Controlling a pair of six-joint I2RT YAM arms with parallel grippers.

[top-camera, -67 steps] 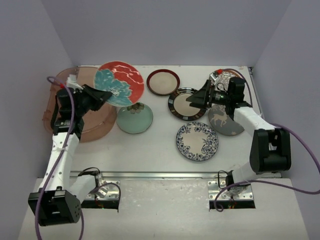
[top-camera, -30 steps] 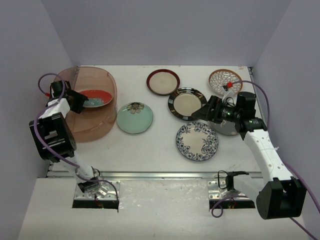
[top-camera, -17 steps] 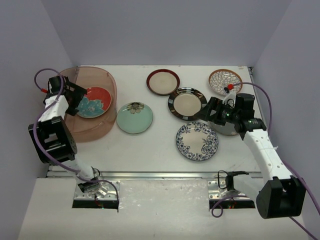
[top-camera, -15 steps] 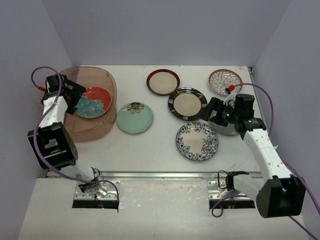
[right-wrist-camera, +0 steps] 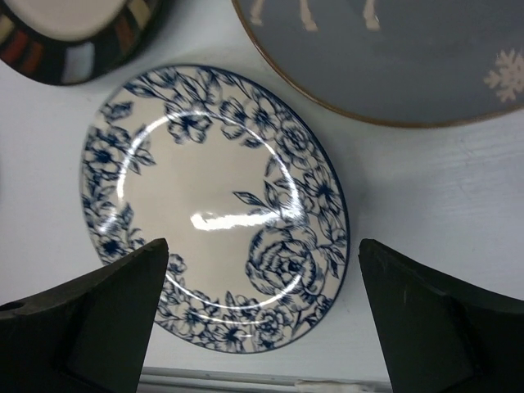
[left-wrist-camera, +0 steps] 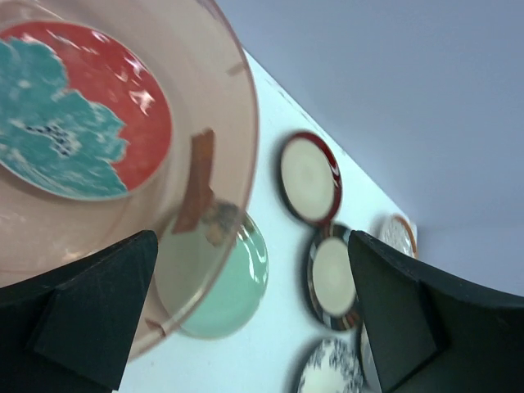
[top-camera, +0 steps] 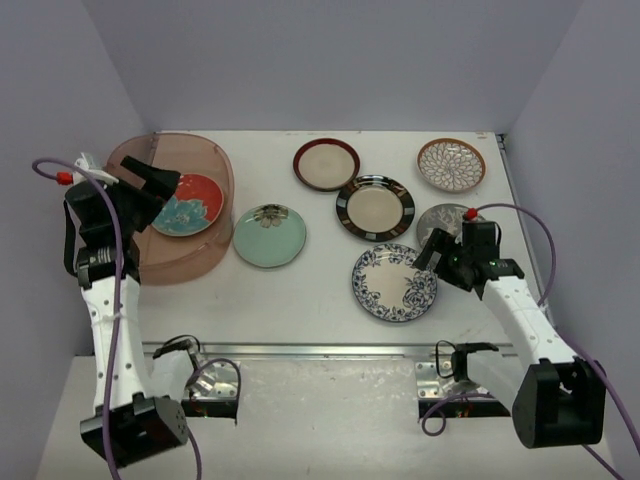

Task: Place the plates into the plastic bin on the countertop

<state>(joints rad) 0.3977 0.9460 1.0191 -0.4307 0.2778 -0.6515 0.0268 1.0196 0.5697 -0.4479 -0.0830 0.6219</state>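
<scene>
The plastic bin (top-camera: pixel 200 255) stands at the far left of the countertop (top-camera: pixel 310 300). Flat inside it lies the red-and-teal plate (top-camera: pixel 187 204) (left-wrist-camera: pixel 74 123). My left gripper (top-camera: pixel 160 188) (left-wrist-camera: pixel 252 270) hovers open and empty above the bin's left side. The remaining plates lie on the counter: mint green (top-camera: pixel 269 235), brown-rimmed cream (top-camera: pixel 326 164), black-rimmed cream (top-camera: pixel 375 208), petal-patterned (top-camera: pixel 451 164), grey deer (top-camera: pixel 448 216) and blue-white floral (top-camera: pixel 394 282) (right-wrist-camera: pixel 213 205). My right gripper (top-camera: pixel 432 255) (right-wrist-camera: pixel 262 246) hangs open over the floral plate's right edge.
Lilac-grey walls close in the left, back and right sides. A metal rail (top-camera: pixel 320 349) runs along the near edge, also low in the right wrist view (right-wrist-camera: pixel 246 378). The mint plate (left-wrist-camera: pixel 237 278) sits tight against the bin's rim (left-wrist-camera: pixel 246 139).
My left gripper opened, leaving the red-and-teal plate flat in the bin, then lifted back to the left. My right gripper came down from above the black-rimmed plate toward the floral plate.
</scene>
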